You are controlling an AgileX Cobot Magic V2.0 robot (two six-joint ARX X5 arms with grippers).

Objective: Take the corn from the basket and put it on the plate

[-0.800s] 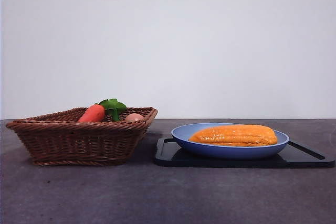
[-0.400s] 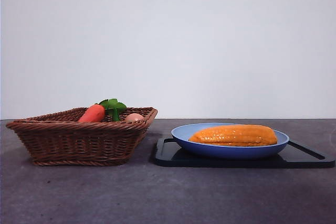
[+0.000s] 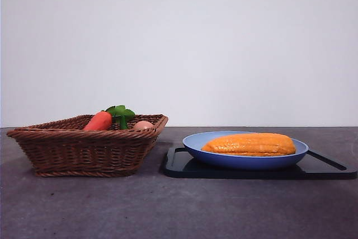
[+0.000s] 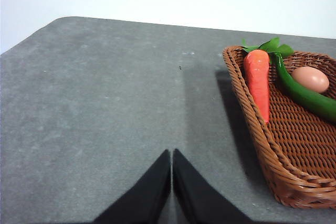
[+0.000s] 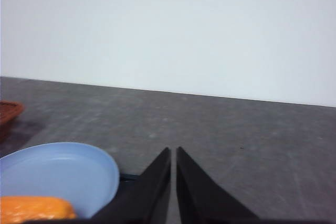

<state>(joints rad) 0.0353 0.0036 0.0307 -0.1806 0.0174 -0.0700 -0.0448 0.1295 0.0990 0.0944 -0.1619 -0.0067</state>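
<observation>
Looking across the front view, I see the corn lying lengthwise in the blue plate, which sits on a black tray right of the basket; no arm shows here. The carrot and a tan egg poke above the basket rim. In the left wrist view, my left tool is pinched together, holding nothing, over bare surface beside the basket, with carrot, egg and a green stem inside. In the right wrist view, the right tool is also pinched together, empty, near the plate; the corn's end shows on it.
</observation>
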